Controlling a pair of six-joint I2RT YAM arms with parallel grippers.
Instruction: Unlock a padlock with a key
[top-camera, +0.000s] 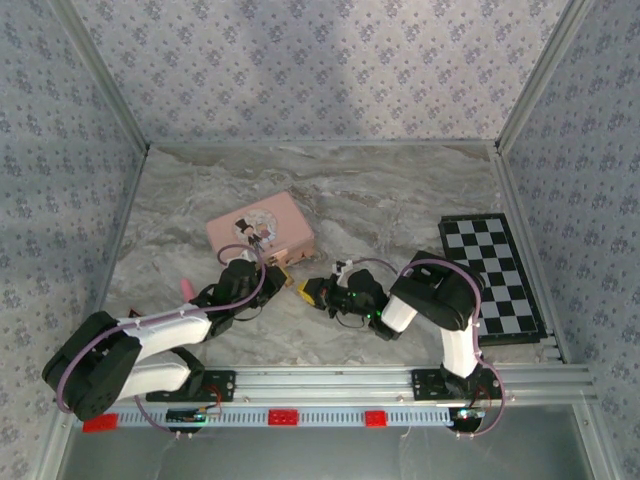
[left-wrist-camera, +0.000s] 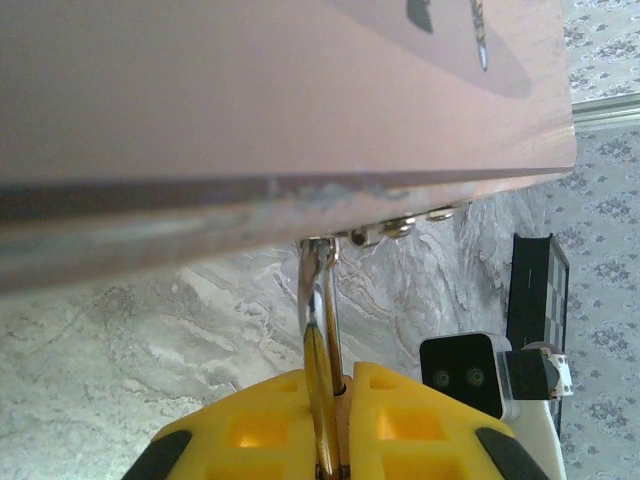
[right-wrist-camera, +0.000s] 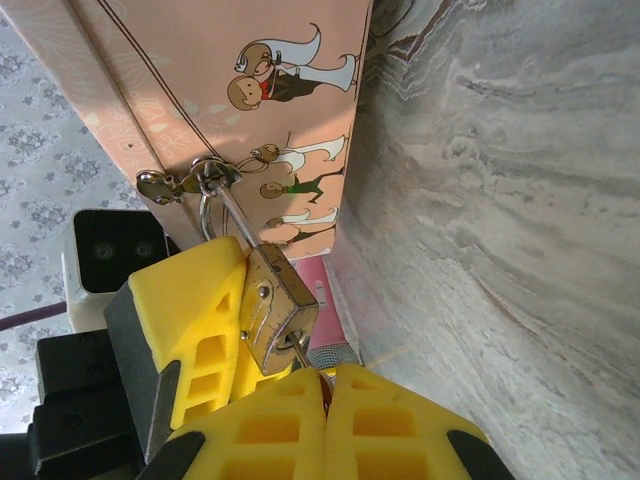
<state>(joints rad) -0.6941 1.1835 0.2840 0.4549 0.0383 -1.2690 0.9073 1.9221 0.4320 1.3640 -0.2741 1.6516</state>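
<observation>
The small brass padlock (right-wrist-camera: 276, 304) hangs by its silver shackle (right-wrist-camera: 222, 205) from the hasp on the pink box (right-wrist-camera: 200, 90). My left gripper (left-wrist-camera: 342, 388) is shut on the padlock (left-wrist-camera: 322, 395), seen edge-on between its yellow fingers (left-wrist-camera: 250, 425), with the shackle (left-wrist-camera: 318, 290) running up to the box's front edge (left-wrist-camera: 280, 190). My right gripper (right-wrist-camera: 325, 380) is shut on the key, whose thin shaft (right-wrist-camera: 301, 351) enters the keyhole in the padlock's bottom. In the top view both grippers, left (top-camera: 272, 273) and right (top-camera: 312, 291), meet just in front of the box (top-camera: 260, 230).
A black-and-white checkerboard (top-camera: 495, 275) lies at the right of the marble table. A pink microphone (top-camera: 186, 288) lies just behind the left arm. Patterned walls and metal frame rails enclose the table; the arms' bases sit on the near rail (top-camera: 330, 382).
</observation>
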